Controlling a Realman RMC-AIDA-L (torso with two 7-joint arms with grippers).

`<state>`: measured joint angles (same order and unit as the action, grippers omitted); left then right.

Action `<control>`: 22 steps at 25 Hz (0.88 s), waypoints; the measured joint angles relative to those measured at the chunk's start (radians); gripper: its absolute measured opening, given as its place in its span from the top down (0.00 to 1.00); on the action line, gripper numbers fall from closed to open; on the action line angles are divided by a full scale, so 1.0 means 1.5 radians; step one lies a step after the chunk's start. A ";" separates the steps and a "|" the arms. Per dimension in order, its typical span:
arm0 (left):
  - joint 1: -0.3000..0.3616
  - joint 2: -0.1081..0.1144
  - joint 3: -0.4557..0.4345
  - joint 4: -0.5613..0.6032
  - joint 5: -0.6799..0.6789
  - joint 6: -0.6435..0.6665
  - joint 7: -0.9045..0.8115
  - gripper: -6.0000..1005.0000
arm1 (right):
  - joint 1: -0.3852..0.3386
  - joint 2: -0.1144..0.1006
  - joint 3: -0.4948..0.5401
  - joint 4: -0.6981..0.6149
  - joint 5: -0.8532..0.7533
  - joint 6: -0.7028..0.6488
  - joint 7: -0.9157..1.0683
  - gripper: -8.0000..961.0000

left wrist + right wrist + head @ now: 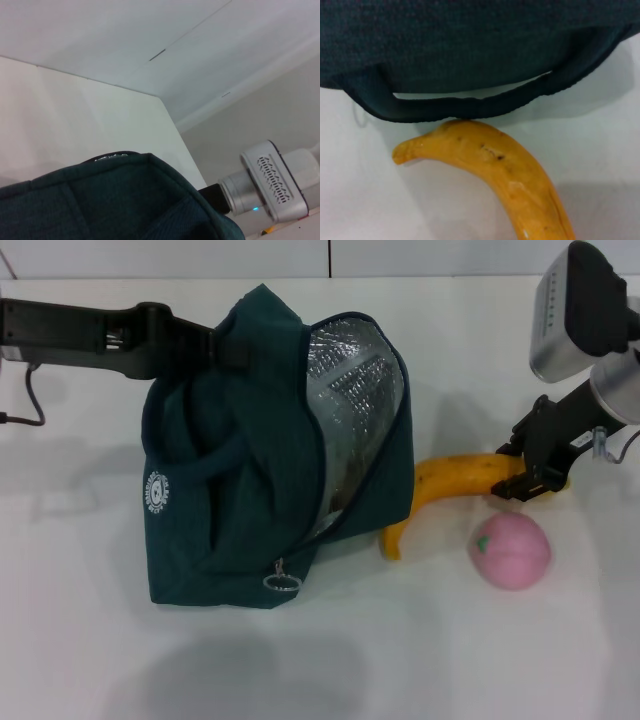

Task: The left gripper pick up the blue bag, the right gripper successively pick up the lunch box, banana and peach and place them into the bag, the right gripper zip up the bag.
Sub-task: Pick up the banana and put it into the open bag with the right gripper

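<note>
The blue bag (230, 500) stands on the white table with its mouth open to the right and its silver foil lining (350, 390) showing. My left gripper (222, 345) is shut on the bag's top edge and holds it up. The banana (450, 480) lies on the table just right of the bag. My right gripper (530, 480) is closing around its right end. The right wrist view shows the banana (505, 165) close up, under a bag handle (470, 107). The peach (512, 551) sits in front of the banana. The lunch box is not in view.
The bag's ring zip pull (282, 583) hangs low at its front corner. The table's far edge meets a wall behind. My right arm's silver cuff (270, 185) shows beyond the bag (115, 200) in the left wrist view.
</note>
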<state>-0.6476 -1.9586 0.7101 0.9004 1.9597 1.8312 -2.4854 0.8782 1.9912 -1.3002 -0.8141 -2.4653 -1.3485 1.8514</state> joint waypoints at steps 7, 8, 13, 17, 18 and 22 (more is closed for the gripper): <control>0.002 0.002 -0.004 0.000 0.000 0.000 0.000 0.96 | -0.033 -0.028 0.030 -0.057 -0.024 -0.023 0.034 0.53; 0.002 0.002 -0.004 0.000 0.000 0.000 -0.001 0.96 | -0.041 -0.033 0.039 -0.069 -0.035 -0.024 0.042 0.53; 0.001 0.004 -0.005 -0.011 -0.003 0.000 -0.004 0.96 | -0.078 -0.046 0.142 -0.130 -0.083 -0.040 0.054 0.53; 0.003 0.005 -0.007 -0.023 -0.009 0.000 -0.003 0.96 | -0.100 -0.048 0.235 -0.217 -0.085 -0.072 0.061 0.53; 0.003 0.006 -0.007 -0.024 -0.009 0.000 -0.002 0.96 | -0.103 -0.046 0.252 -0.242 -0.082 -0.084 0.062 0.53; 0.003 0.006 -0.007 -0.026 -0.010 0.000 0.000 0.96 | -0.099 -0.036 0.284 -0.332 -0.076 -0.135 0.067 0.53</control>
<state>-0.6426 -1.9492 0.6995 0.8611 1.9449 1.8314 -2.4856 0.7304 1.9376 -0.8748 -1.3115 -2.5790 -1.5511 1.9515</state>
